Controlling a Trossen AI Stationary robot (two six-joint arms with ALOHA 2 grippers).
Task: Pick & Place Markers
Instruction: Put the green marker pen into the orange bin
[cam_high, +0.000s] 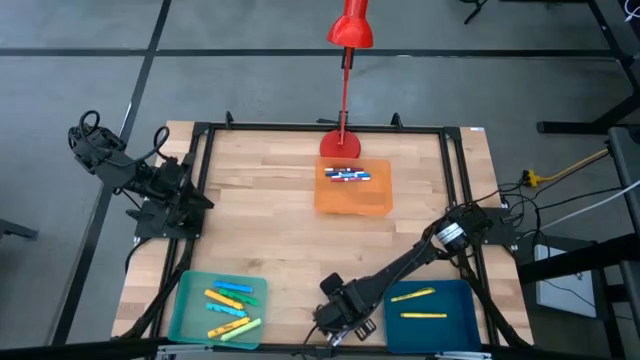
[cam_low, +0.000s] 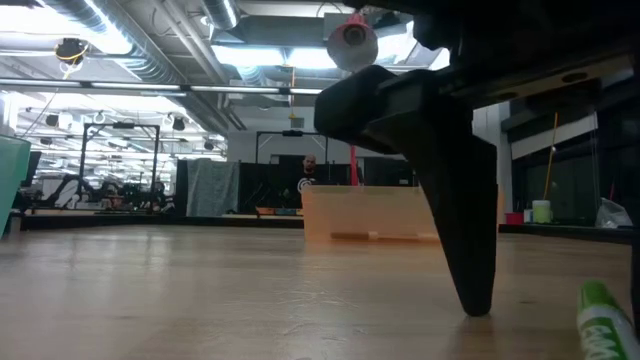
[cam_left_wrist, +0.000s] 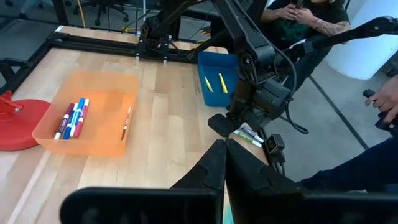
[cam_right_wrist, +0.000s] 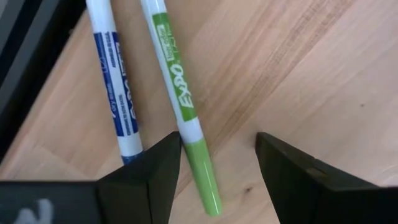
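We log: right pincer (cam_right_wrist: 214, 165) open, holding nothing, low over bench (cam_high: 270, 230), bottom centre of frame. Green marker (cam_right_wrist: 180, 106) beside blue marker (cam_right_wrist: 115, 74), between fingers. We advise: centre on green, avoid blue. Left pincer (cam_left_wrist: 221, 163) shut, parked left.

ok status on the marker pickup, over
Right gripper open, low over green marker at the table's front edge. Blue marker lies right beside it. Left gripper shut, parked left.

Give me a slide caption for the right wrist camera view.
Open right gripper poised low over a green marker lying beside a blue marker on the wooden table.
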